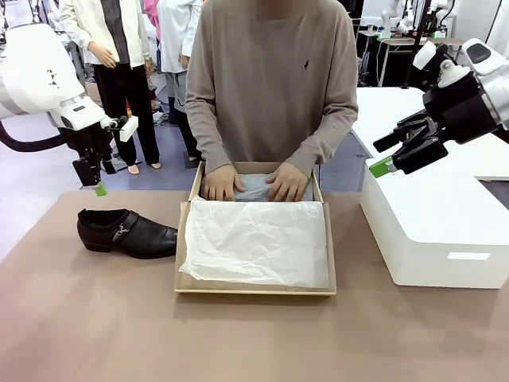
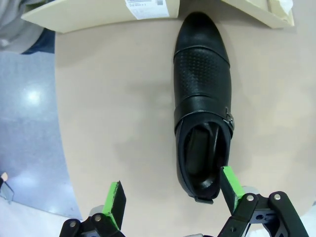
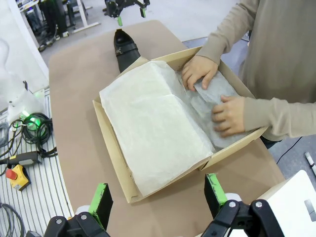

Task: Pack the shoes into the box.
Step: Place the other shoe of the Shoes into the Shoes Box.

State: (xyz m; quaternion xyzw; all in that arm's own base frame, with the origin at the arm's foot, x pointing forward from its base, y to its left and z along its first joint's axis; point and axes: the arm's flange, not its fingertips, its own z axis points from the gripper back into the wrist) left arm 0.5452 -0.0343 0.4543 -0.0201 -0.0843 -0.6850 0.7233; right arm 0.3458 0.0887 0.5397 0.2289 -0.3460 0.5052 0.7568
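Note:
One glossy black shoe (image 1: pixel 127 231) lies on its sole on the brown table, left of the box (image 1: pixel 254 284); its toe points at the box and a small metal buckle shows on its side. The same shoe (image 2: pixel 202 103) appears from above, and again as the shoe (image 3: pixel 125 49) past the box's far corner. The cardboard box (image 3: pixel 123 180) is open, with white tissue paper (image 1: pixel 256 240) spread over its front part. A person's hands (image 1: pixel 253 184) press down grey paper at its back. My left gripper (image 1: pixel 99 185) hangs open above the shoe's heel. My right gripper (image 1: pixel 398 151) is open, high at the right.
A large white block (image 1: pixel 433 223) stands on the table right of the box, under my right gripper. The person stands at the far edge behind the box. An emergency stop button and cables (image 3: pixel 22 148) lie on a slatted surface beside the table.

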